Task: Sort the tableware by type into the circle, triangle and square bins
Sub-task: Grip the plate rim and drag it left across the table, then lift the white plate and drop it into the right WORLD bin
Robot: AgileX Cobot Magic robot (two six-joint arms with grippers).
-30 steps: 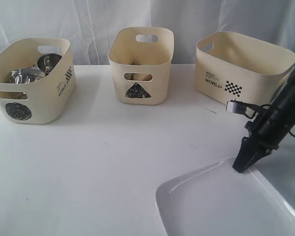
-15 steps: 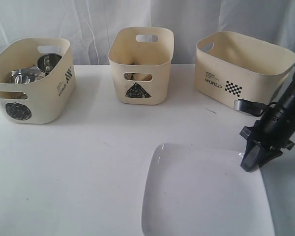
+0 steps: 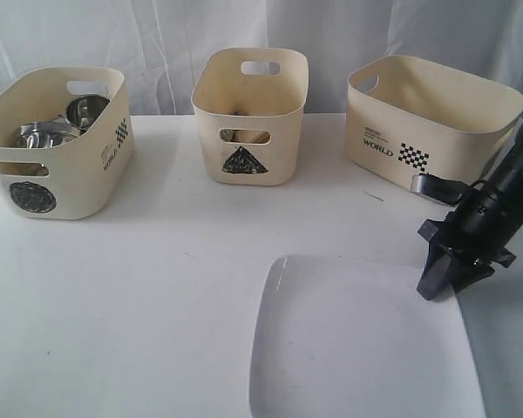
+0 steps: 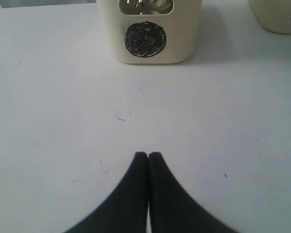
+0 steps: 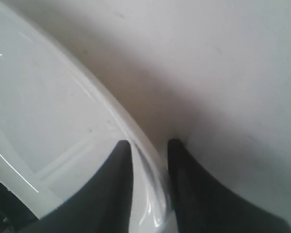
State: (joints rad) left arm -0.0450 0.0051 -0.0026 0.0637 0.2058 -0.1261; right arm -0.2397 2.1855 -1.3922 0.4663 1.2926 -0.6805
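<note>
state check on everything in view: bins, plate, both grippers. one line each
circle bin: upright, holds steel tableware
triangle bin: upright, something shows through its slot, unclear what
square bin: upright, no contents visible
white plate: rim between open fingers at its far right edge
right gripper: closing on the plate rim
left gripper: shut, holding nothing, over the table

The left bin (image 3: 57, 144) is cream with a dark scribbled round sticker (image 3: 31, 197). The middle bin (image 3: 250, 113) is cream with a dark triangle sticker (image 3: 242, 161). The right bin (image 3: 427, 122) is cream with a black-and-white checkered square (image 3: 413, 157). The plate (image 3: 357, 348) and table (image 3: 157, 296) are white. The left tool (image 4: 148, 155) and right tool (image 3: 432, 291) are black.
</note>
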